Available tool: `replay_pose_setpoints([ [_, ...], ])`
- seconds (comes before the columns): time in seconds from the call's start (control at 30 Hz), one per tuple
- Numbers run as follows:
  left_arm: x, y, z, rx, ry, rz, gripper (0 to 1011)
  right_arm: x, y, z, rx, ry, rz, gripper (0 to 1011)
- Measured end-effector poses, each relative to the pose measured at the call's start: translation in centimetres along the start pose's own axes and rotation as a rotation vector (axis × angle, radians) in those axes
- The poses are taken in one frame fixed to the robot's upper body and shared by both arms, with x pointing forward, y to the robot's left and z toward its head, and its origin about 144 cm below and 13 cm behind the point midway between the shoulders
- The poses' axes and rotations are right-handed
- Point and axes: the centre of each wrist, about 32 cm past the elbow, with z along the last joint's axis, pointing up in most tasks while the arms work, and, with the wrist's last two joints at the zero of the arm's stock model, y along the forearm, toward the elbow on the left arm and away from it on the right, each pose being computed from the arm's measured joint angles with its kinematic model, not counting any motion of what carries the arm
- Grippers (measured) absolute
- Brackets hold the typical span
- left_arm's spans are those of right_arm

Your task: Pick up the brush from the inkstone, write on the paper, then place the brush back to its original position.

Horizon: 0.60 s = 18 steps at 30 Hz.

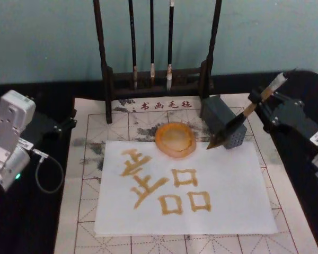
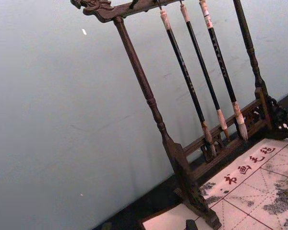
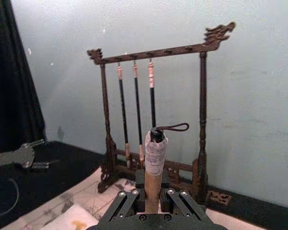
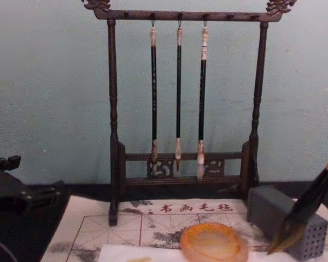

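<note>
Tan-handled calligraphy brush [image 1: 247,110] slants down to the left, its dark bristle tip low beside the dark grey perforated block [image 1: 222,119], near the white paper sheet's [image 1: 228,201] far right corner. The right pincer [image 1: 262,99] clamps the handle, its arm reaching in from the right. The left pincer [image 1: 53,126] sits parked at the black tabletop's [image 1: 21,233] left.

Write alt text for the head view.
The right hand holds the brush tilted, its tip at the far edge of the paper beside the grey block. Tan characters mark the paper; the left hand sits parked at left.
</note>
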Motion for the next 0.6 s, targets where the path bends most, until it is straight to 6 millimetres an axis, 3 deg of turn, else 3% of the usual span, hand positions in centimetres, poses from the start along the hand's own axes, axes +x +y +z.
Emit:
replay_pose_setpoints([
  [0.6, 0.0, 0.0, 0.0, 0.000, 0.000, 0.000, 1001, -1.4, -0.4, -0.9, -0.020, -0.123, 0.052, 182],
])
